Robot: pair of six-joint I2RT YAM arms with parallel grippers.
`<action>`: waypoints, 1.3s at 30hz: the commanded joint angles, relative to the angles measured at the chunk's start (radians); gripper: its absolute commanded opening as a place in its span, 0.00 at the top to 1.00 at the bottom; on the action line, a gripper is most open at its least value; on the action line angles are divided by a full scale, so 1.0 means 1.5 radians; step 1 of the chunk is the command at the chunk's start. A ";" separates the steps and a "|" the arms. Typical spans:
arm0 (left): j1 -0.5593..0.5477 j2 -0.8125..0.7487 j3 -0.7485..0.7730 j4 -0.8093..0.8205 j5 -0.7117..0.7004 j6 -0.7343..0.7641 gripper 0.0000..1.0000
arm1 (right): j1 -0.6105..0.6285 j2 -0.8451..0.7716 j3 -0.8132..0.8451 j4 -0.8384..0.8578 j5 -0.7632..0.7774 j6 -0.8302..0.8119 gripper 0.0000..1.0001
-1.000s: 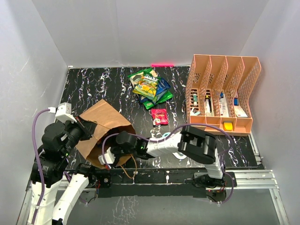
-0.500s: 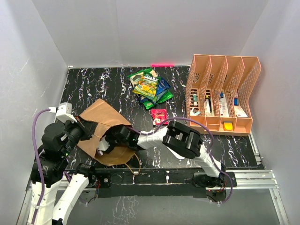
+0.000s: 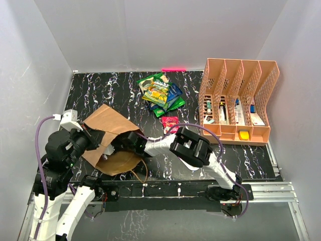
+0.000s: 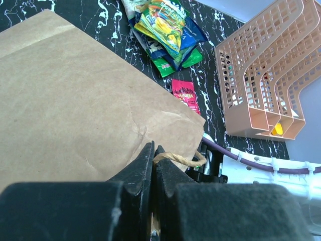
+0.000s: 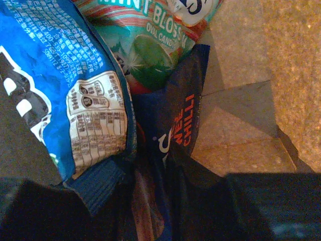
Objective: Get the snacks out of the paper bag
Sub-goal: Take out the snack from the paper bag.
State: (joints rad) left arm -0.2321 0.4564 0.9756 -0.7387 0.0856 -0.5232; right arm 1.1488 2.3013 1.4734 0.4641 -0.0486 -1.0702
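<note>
Snacks (image 3: 160,93): green, yellow and blue heap out on the black surface (image 3: 100,85), red packet (image 3: 171,124) just beside. More inside the paper bag (image 3: 108,123): blue packet (image 5: 75,75), green mint packet (image 5: 145,45), dark chilli packet (image 5: 180,120), crowded together. Bag: lies on its side, near left. Left gripper (image 4: 153,150): pressed together on the twisted handle (image 4: 175,159). Right gripper (image 5: 170,211): reaches inside the mouth, fingers closing (dark, blurred) about the packets.

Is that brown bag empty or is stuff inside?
Not empty: inside the paper bag, the right wrist view shows a blue packet, a mint-candy packet and a chilli packet.
</note>
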 commanded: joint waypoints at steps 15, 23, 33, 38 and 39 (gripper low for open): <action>-0.001 0.001 0.005 0.004 -0.043 -0.018 1.00 | 0.019 -0.222 -0.133 0.021 -0.056 0.130 0.92; -0.001 0.004 0.009 0.011 -0.059 -0.030 1.00 | 0.032 -0.302 -0.189 -0.013 -0.057 0.207 0.92; -0.001 0.008 0.004 0.027 -0.056 -0.052 1.00 | 0.031 -0.330 -0.202 -0.028 0.052 0.274 0.92; -0.001 0.011 0.009 0.018 -0.059 -0.048 1.00 | 0.032 -0.320 -0.189 -0.052 0.059 0.285 0.92; -0.001 0.010 0.009 0.016 -0.061 -0.048 1.00 | 0.032 -0.328 -0.193 -0.049 0.050 0.286 0.92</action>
State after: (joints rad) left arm -0.2321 0.4622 0.9756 -0.7277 0.0029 -0.5892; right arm 1.1957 1.8328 1.1591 0.3634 0.0051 -0.6750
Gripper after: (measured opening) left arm 0.010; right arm 0.084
